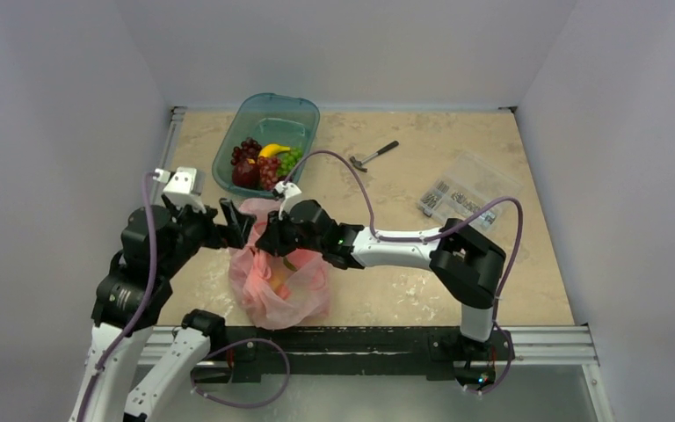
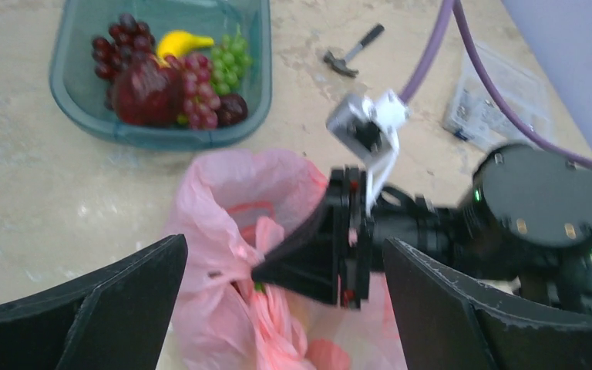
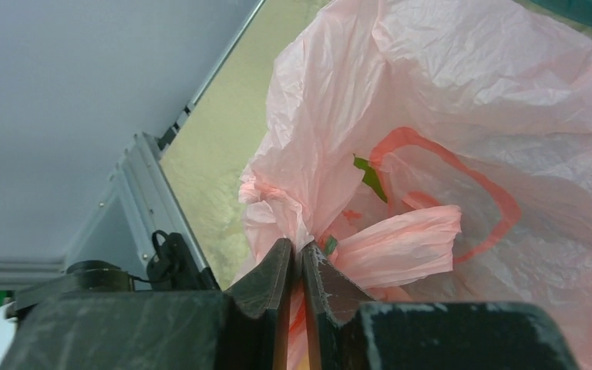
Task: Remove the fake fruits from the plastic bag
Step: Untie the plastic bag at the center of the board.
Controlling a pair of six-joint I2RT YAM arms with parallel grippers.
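The pink plastic bag (image 1: 277, 286) lies crumpled near the table's front edge, with orange and yellow shapes showing through it. My right gripper (image 1: 268, 241) is shut on a bunched fold of the bag's rim (image 3: 297, 248) and holds it up. A green leaf (image 3: 370, 177) shows inside the bag's mouth (image 3: 432, 154). My left gripper (image 1: 235, 220) is open wide and empty just left of the bag; in its wrist view (image 2: 284, 245) the bag (image 2: 231, 193) and the right gripper's pinching tip (image 2: 260, 271) sit between its fingers.
A teal tray (image 1: 303, 114) behind the bag holds dark grapes (image 1: 246, 151), a banana (image 1: 273, 149), green grapes (image 1: 289, 161) and a dark red fruit. A small hammer (image 1: 373, 156) and a clear box of screws (image 1: 461, 198) lie to the right.
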